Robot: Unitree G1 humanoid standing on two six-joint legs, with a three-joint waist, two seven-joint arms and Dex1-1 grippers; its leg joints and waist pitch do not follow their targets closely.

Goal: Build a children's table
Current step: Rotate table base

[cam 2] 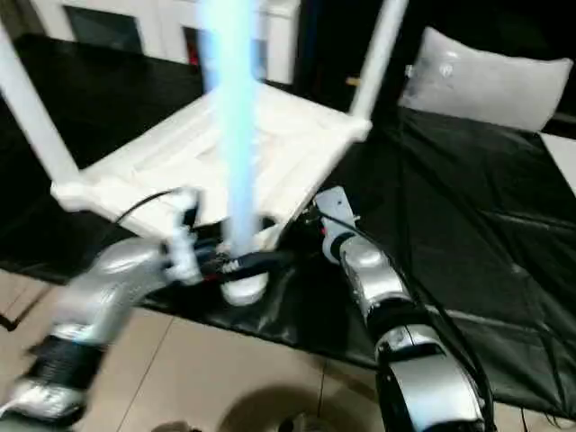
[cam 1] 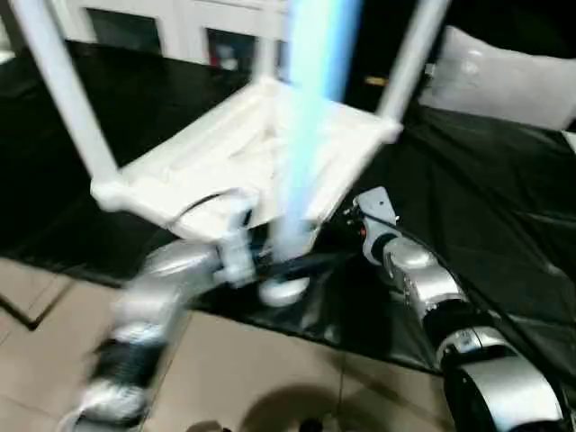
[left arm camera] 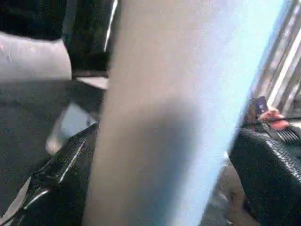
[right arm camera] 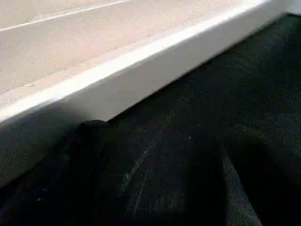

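The children's table top [cam 1: 225, 153] lies upside down on a black cloth, ribbed underside up. White legs rise from its left corner [cam 1: 63, 90] and its far right corner [cam 1: 409, 63]. A further leg [cam 1: 310, 117], lit bluish, stands upright at the near corner. My left gripper [cam 1: 270, 261] is shut on it low down. In the left wrist view this leg [left arm camera: 169, 117] fills the gap between the black fingers [left arm camera: 61, 179]. Whether its foot sits in the corner socket I cannot tell. My right gripper [cam 2: 310, 216] is open at the top's near right edge [right arm camera: 141, 66], holding nothing.
The black cloth [cam 1: 486, 207] spreads to the right and back. A grey pillow [cam 1: 504, 76] lies at the far right, and a white cabinet [cam 1: 180, 27] stands behind. Tiled floor [cam 1: 270, 378] runs along the cloth's near edge.
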